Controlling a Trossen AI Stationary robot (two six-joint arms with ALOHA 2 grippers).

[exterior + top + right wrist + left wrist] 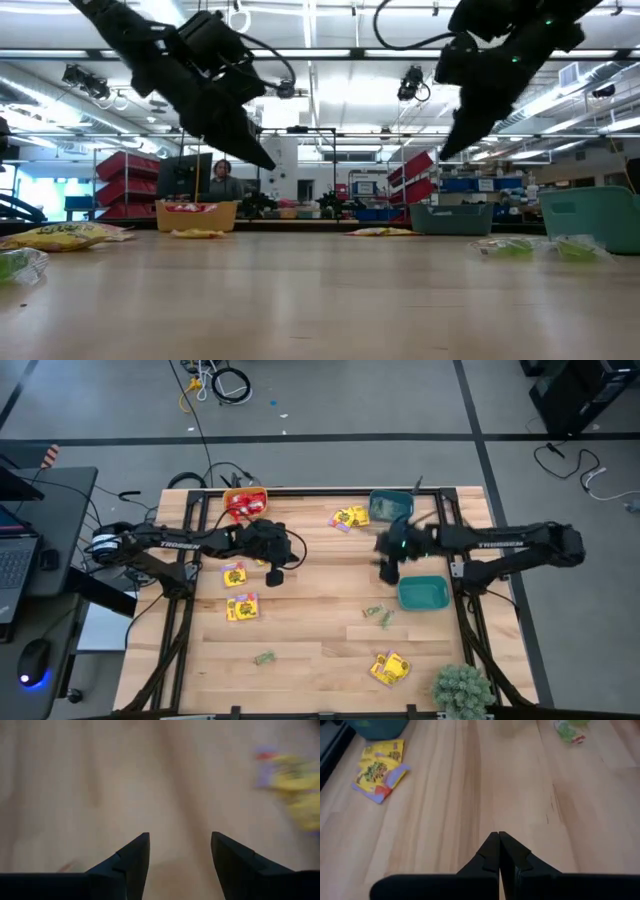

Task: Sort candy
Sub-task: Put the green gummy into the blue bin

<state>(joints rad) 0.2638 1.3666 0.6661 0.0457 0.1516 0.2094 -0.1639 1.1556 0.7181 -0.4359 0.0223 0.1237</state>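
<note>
Nearest the camera, dark jaws are being shown standing well apart and empty on the right gripper [180,865], which is being held above bare pale wooden bench [320,610] just beside the teal plastic bowl [423,594]. Judging by that, a drop is just being finished and the next packet is being sought. The left gripper [499,851] is being kept with its jaws pressed together, holding nothing, across the bench from that bowl. Flat wrapped candy packets are being left scattered: yellow ones [240,606] beyond the left gripper, another yellow pair [390,668] nearer the front edge than the bowl, and pale green ones [377,616] just beside the bowl. A descent onto the green packets is probably being called for next. An orange bowl [246,502] holding red packets is being kept at the far edge; nothing is seen blocking the way.
</note>
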